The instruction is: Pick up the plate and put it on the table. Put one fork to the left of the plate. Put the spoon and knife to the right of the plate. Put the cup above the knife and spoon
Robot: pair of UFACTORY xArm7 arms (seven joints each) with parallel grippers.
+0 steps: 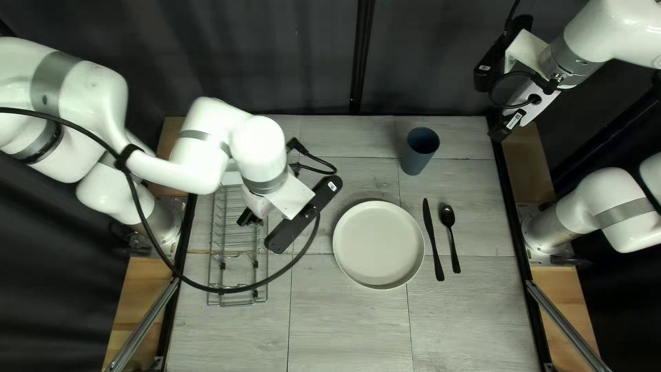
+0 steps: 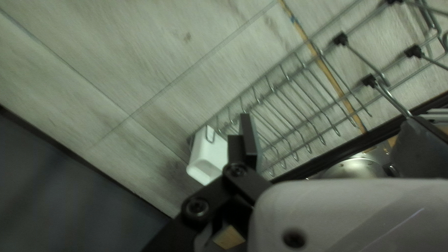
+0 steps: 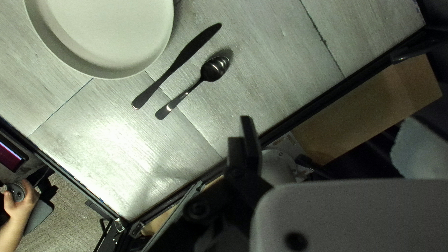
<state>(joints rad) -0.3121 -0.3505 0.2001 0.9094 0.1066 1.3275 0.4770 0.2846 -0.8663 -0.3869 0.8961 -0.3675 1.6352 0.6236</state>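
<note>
Overall, pale table [image 1: 344, 317], dark curtain [image 1: 296, 55] behind, left claw [image 1: 249, 218] and right claw [image 1: 498, 131], grips unclear

No text is readable; the labels [image 1: 332, 185] on the black bar [image 1: 296, 224] at left and the black housing [image 1: 497, 52] at far right are too small.

This looks like a robotics lab. A left robot arm [image 1: 86, 93] and a right robot arm [image 1: 616, 31] stand bolted at opposite sides of one desk [image 1: 344, 324], with a thick black cable [image 1: 148, 233] looping off the left one. Dark curtains [image 1: 275, 62] hang behind, metal rails [image 1: 143, 331] run along the sides, and a person's hand [image 3: 22, 201] shows near a lit screen [image 3: 10, 156] above carpet [image 3: 77, 205].
</note>
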